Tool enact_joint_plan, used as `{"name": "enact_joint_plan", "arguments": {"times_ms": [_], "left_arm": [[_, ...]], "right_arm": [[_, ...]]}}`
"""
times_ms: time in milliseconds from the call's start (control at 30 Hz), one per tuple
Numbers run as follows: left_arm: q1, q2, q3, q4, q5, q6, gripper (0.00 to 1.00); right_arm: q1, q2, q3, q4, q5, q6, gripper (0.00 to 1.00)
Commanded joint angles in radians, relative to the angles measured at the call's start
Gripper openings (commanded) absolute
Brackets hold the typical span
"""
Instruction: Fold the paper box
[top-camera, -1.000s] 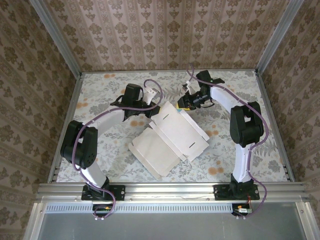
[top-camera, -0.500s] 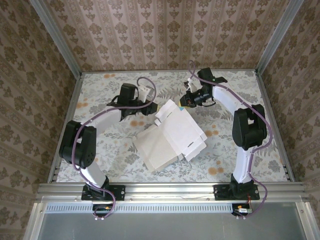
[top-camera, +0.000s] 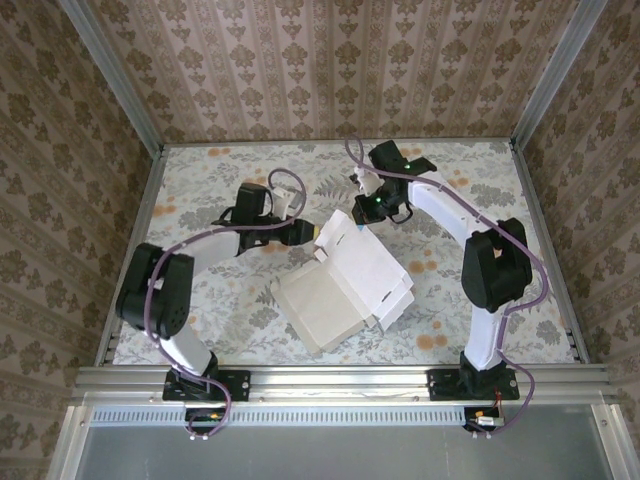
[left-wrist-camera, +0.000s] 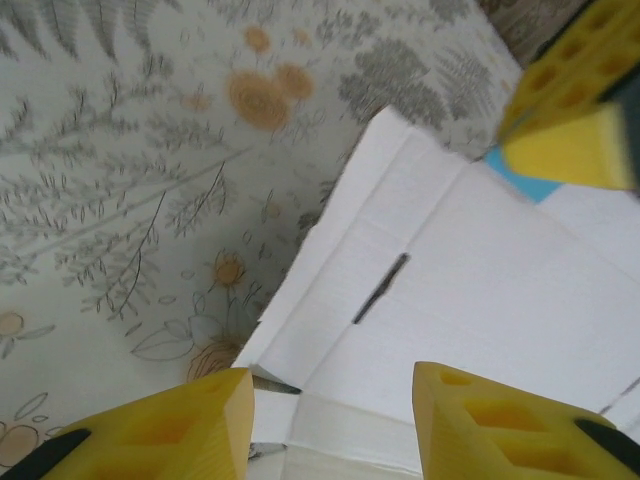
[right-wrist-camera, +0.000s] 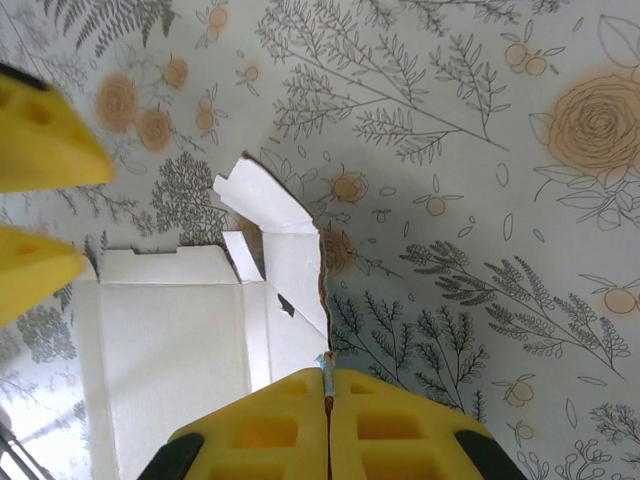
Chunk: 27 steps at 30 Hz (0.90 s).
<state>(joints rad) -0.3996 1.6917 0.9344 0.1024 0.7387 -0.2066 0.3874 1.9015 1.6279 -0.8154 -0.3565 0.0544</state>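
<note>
The floral surface (top-camera: 200, 190) carries the box (top-camera: 345, 285) near its middle, white inside facing up, half formed. Its near panels lie flat and its far corner is lifted towards the two arms. It sits skewed, probably so that each arm can reach that far corner from its own side.

The right end effector (top-camera: 360, 213) is at the far corner, pinched tight on the thin edge of a flap (right-wrist-camera: 295, 265). In the right wrist view the card runs straight into the seam between its pads. The grip seems meant to hold this flap upright while the neighbouring wall is raised.

The left end effector (top-camera: 308, 232) sits just beside the box's left edge, part-way open and gripping nothing. The corner of a panel lies between its fingers (left-wrist-camera: 200, 425), so it looks placed either to let go or to take a new hold.

A slot (left-wrist-camera: 380, 288) in that panel faces up, likely waiting for a tab. A sliver of blue outside (left-wrist-camera: 520, 183) shows beneath the right fingers.
</note>
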Motion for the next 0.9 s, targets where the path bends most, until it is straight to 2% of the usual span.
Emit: {"name": "enact_joint_plan", "arguments": {"times_ms": [0, 233, 500, 800, 867], "left_arm": [[-0.008, 0.083, 0.025, 0.05, 0.072, -0.016, 0.48], [-0.047, 0.145, 0.052, 0.031, 0.053, -0.019, 0.49], [-0.051, 0.181, 0.056, 0.009, 0.027, -0.031, 0.49], [-0.097, 0.215, 0.113, -0.064, -0.033, 0.014, 0.49], [-0.1, 0.218, 0.119, -0.069, -0.048, 0.02, 0.51]], "right_arm": [[-0.003, -0.044, 0.015, -0.036, 0.065, -0.019, 0.09], [-0.003, -0.055, 0.005, -0.035, 0.068, -0.013, 0.09], [-0.003, -0.061, -0.003, -0.025, 0.071, -0.01, 0.09], [-0.004, -0.065, -0.007, -0.019, 0.064, -0.01, 0.09], [-0.004, -0.067, -0.009, -0.018, 0.059, -0.008, 0.09]]}}
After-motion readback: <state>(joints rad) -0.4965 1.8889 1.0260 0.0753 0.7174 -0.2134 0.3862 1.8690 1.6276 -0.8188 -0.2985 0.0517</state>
